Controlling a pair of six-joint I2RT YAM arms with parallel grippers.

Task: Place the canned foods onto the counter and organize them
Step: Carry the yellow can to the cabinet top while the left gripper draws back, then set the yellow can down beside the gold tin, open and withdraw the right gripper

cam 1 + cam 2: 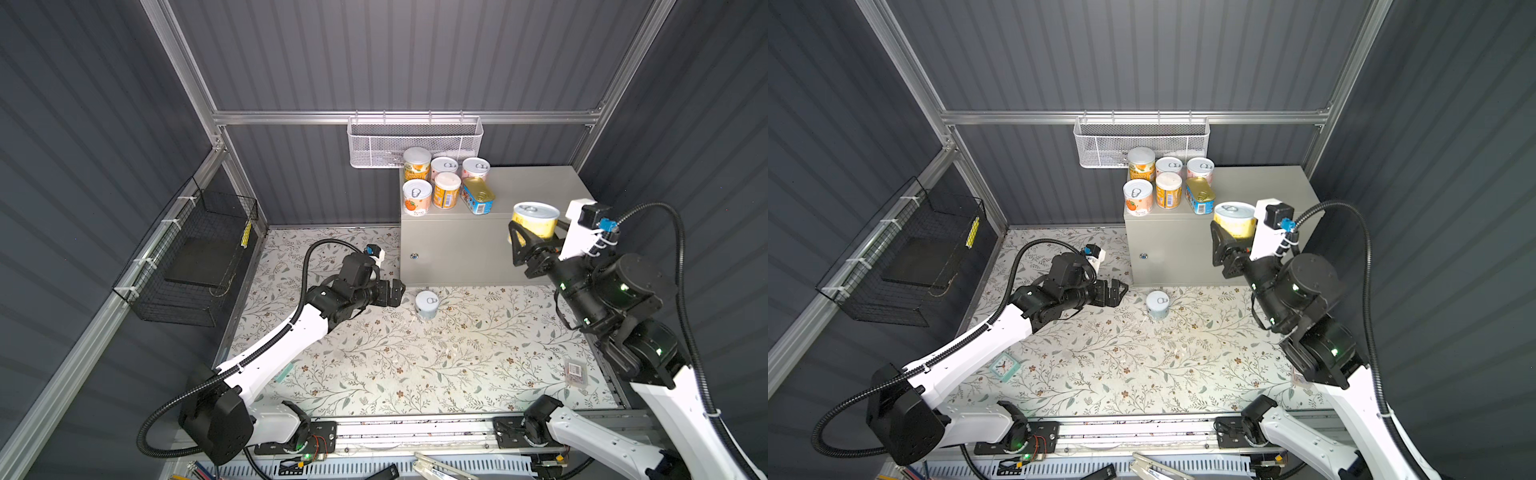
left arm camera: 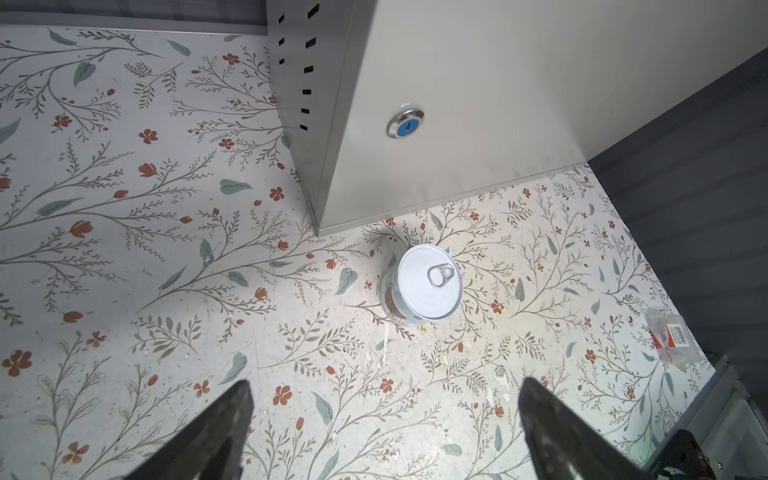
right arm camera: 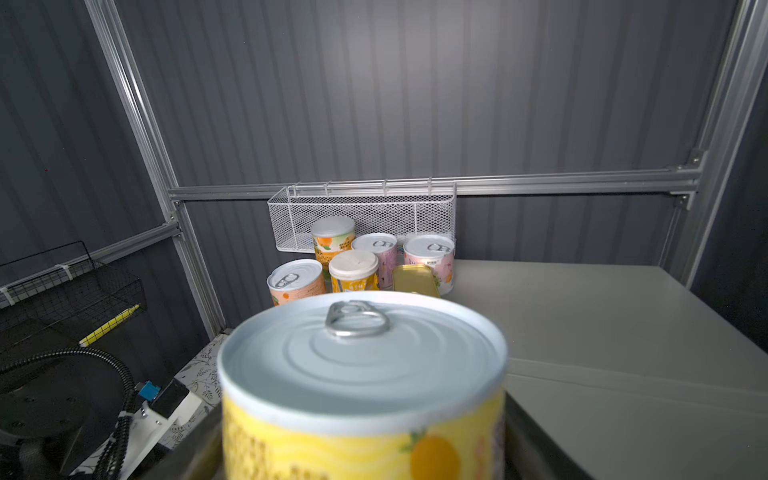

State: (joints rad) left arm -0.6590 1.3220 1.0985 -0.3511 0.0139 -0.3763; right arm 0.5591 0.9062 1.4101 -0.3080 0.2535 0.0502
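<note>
My right pincer is clenched on a yellow tin, pull-tab lid up, held above the front edge of the counter. Its label shows an orange fruit in the right wrist view, but the lettering is too blurred to read.

My left pincer hangs released, jaws wide, low over the floral mat. A pale-blue tin stands upright beyond it, apart from both fingers and just in front of the counter's base, below the round blue-centred lock.

Six tins crowd the counter's left end in two rows, and the blue oblong tin with the gold top sits at the front edge. Barcodes show on that tin and on the orange one beside it; no brand can be made out.

The whole right part of the counter top is bare. A white mesh basket hangs close over the back row, and a black wire basket hangs on the left wall.
</note>
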